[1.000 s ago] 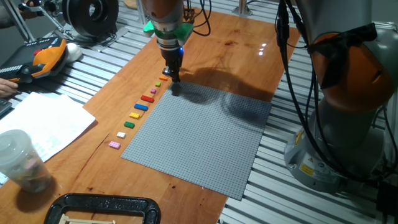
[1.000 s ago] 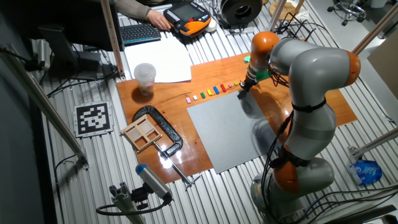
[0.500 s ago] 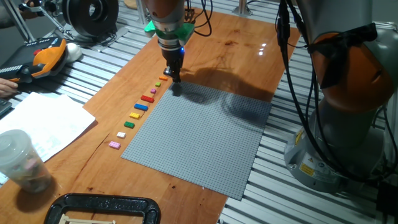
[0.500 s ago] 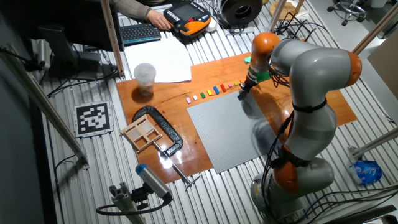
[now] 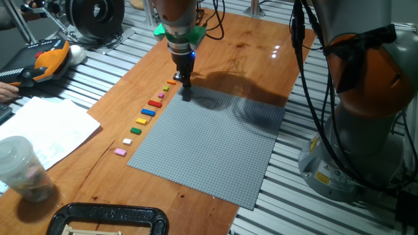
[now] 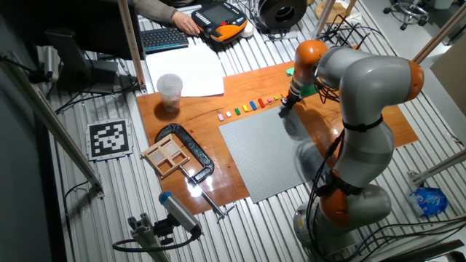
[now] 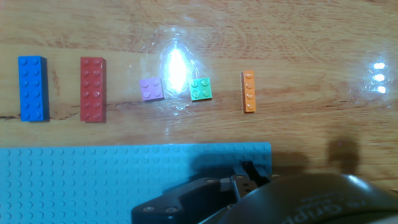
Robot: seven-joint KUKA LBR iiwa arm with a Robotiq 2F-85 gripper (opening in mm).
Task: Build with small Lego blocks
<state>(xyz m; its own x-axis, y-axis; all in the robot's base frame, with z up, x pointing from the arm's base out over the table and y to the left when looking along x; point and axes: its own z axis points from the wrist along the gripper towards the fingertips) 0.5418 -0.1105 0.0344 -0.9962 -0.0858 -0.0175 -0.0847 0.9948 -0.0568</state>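
Note:
Small Lego blocks lie in a row on the wooden table along the grey baseplate's [image 5: 209,140] left edge: pink [image 5: 120,151], white [image 5: 127,141], green [image 5: 135,131], yellow [image 5: 141,121], blue [image 5: 147,112], red [image 5: 155,103], and small ones up to orange [image 5: 171,81]. The hand view shows blue [image 7: 33,88], red [image 7: 93,89], purple [image 7: 152,89], green [image 7: 200,89] and orange [image 7: 249,91]. My gripper [image 5: 185,83] hangs low over the baseplate's far corner [image 7: 261,152], its fingers close together on a small dark block [image 7: 246,167]. The gripper also shows in the other fixed view [image 6: 284,108].
Paper sheets [image 5: 42,130] and a plastic cup [image 5: 19,166] sit at the left. A black clamp [image 5: 108,219] with a wooden tray is at the front edge. An orange handheld controller [image 5: 49,59] lies at the far left. The arm's base [image 5: 353,130] stands at the right.
My gripper has hardly moved. The row of blocks has not moved.

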